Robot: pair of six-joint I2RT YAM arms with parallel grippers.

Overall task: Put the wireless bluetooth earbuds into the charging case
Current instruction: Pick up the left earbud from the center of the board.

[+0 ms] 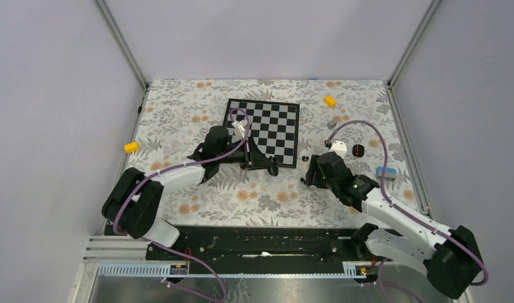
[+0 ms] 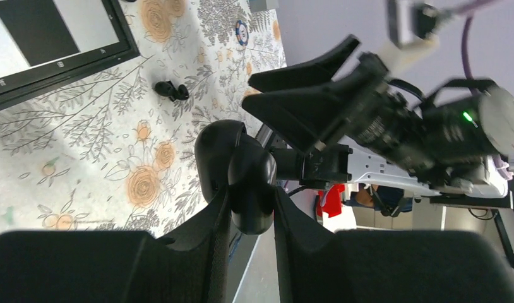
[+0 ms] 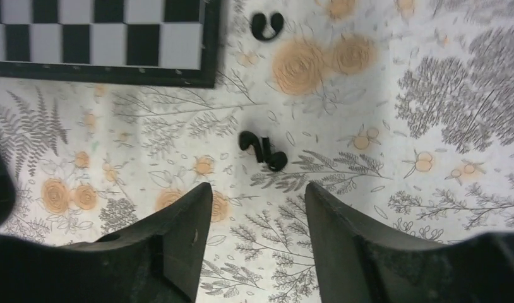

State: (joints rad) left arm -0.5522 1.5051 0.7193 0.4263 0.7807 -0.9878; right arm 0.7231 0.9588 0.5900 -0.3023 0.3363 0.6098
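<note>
Two earbuds [image 3: 267, 26] lie beside the chessboard [image 3: 103, 38]; the nearer one [image 3: 262, 151] sits slanted just ahead of your open right gripper [image 3: 257, 189], while your left gripper [image 2: 249, 202] squeezes the charging case [image 2: 239, 164].

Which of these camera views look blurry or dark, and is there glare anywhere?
Top external view: even, soft light, faint shadows, no glare. Left wrist view: the right arm is smeared; the charging case is a dark glossy mass. Right wrist view: the nearer earbud is crisp, the near fingers soft and almost black.
</note>
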